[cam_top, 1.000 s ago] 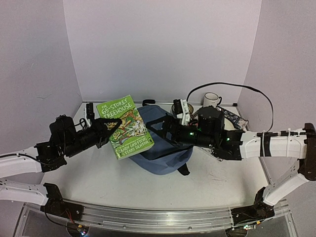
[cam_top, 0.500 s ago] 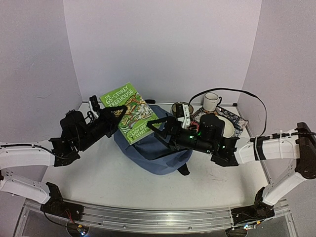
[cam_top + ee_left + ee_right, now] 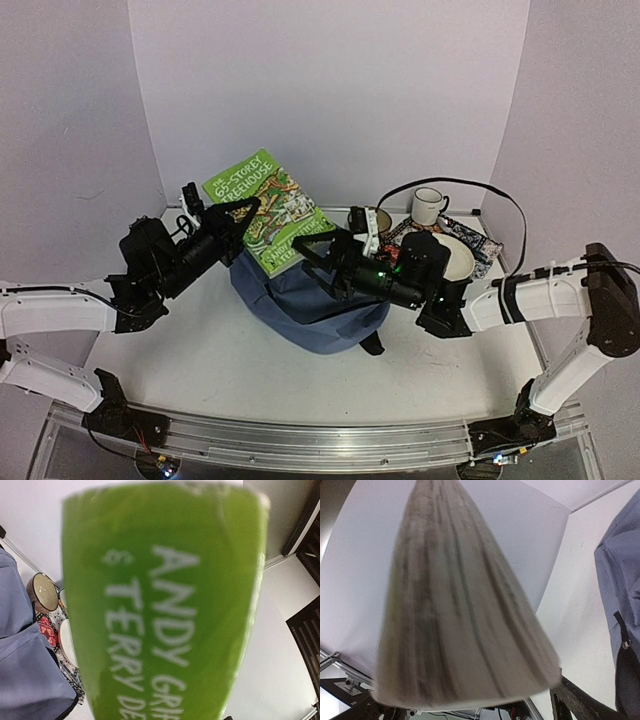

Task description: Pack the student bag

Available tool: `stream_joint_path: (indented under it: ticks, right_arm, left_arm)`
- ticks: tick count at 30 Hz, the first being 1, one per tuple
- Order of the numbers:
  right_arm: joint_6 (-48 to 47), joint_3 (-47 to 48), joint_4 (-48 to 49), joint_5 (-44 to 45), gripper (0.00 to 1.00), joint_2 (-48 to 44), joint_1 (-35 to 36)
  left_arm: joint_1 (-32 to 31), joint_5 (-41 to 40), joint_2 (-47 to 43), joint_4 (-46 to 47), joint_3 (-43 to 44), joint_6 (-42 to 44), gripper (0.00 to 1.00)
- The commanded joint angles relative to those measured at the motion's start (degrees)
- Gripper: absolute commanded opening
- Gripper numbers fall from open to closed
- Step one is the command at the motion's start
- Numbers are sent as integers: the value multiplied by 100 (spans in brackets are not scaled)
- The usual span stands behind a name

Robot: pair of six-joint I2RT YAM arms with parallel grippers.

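The slate-blue student bag (image 3: 300, 308) slumps at the centre of the white table (image 3: 250, 372). Above the bag's 11 o'clock edge a green book (image 3: 266, 195) hangs tilted, pinched at its 8 o'clock side by the clenched left gripper (image 3: 242, 212). The right gripper (image 3: 322, 250), jaws spread wide and grasping nothing, sits at the book's 5 o'clock corner. A white mug (image 3: 429, 205) stands at the bag's 2 o'clock.

The green book (image 3: 165, 605) is so close to the left wrist camera that its white letters look fuzzy and run off the bottom edge. The right wrist camera sees its pages, a grey blur. From above, it covers the far top of the student bag (image 3: 290, 310). I can't tell if the right gripper (image 3: 318, 245) touches it.
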Motion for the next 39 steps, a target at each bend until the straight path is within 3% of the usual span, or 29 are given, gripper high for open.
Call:
stream_joint_path:
  ticks: [1, 4, 7, 14, 22, 26, 29, 34, 39]
  right_arm:
    - [-272, 423, 885, -156, 98, -58, -33]
    - [-353, 456, 948, -114, 97, -128, -100]
    - [-464, 528, 1032, -127, 89, -157, -143]
    - [-555, 516, 1508, -128, 59, -74, -153]
    - [-834, 393, 1905, -78, 36, -74, -187]
    - [-982, 302, 1925, -167, 12, -154, -306]
    - [-1041, 125, 1916, -200, 1, -259, -433]
    - [-1036, -232, 1901, -227, 0, -505, -721]
    - [-1106, -689, 1550, -174, 0, -976, -1108]
  left_arm:
    - [-7, 195, -39, 968, 307, -284, 0]
    - [-9, 266, -37, 1026, 243, -405, 0]
    - [-13, 288, -23, 1083, 160, -519, 0]
    - [-19, 284, -40, 1185, 9, -699, 0]
    - [-17, 409, 7, 1251, -193, -916, 0]
    - [-15, 340, -120, 1250, -483, -812, 1]
    - [-17, 239, -187, 1248, -718, -649, 13]
    - [-8, 195, -207, 1050, -908, -25, 45]
    - [41, -5, -318, -492, -514, 973, 69]
